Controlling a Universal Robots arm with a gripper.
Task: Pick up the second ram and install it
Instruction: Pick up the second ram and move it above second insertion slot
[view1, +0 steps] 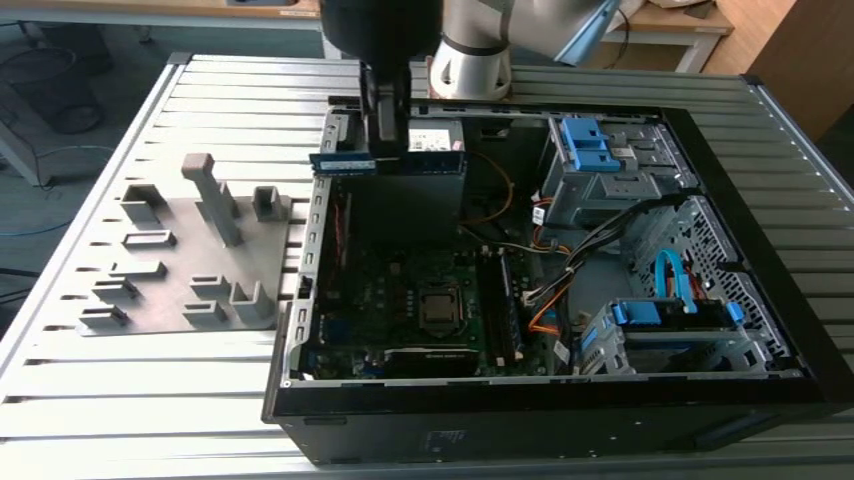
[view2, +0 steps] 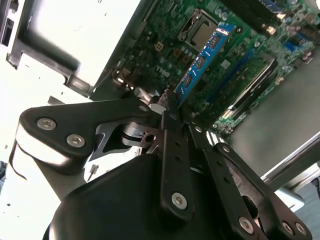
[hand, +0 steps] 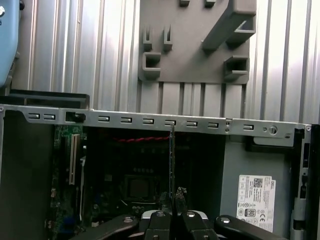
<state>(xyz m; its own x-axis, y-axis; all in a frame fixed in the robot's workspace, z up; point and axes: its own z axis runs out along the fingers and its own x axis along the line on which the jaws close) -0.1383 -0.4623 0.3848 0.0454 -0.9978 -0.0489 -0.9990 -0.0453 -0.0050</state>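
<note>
The tool (view1: 387, 145) is clamped on the second ram (view1: 344, 163), held level over the open computer case (view1: 534, 425), upper centre of the exterior view; the carrying step, I judge. Seating it would call for lining its edge with a free motherboard (view1: 387, 290) slot. Counted: one ram, one case, one grey holder plate (view1: 167, 300) on the tabletop (view1: 134, 400).

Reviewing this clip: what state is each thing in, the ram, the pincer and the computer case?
second ram, gripped at its middle, held in the air over the open case, not seated.
pincer, shut on the second ram.
computer case, lying on its side, side panel off.
</note>
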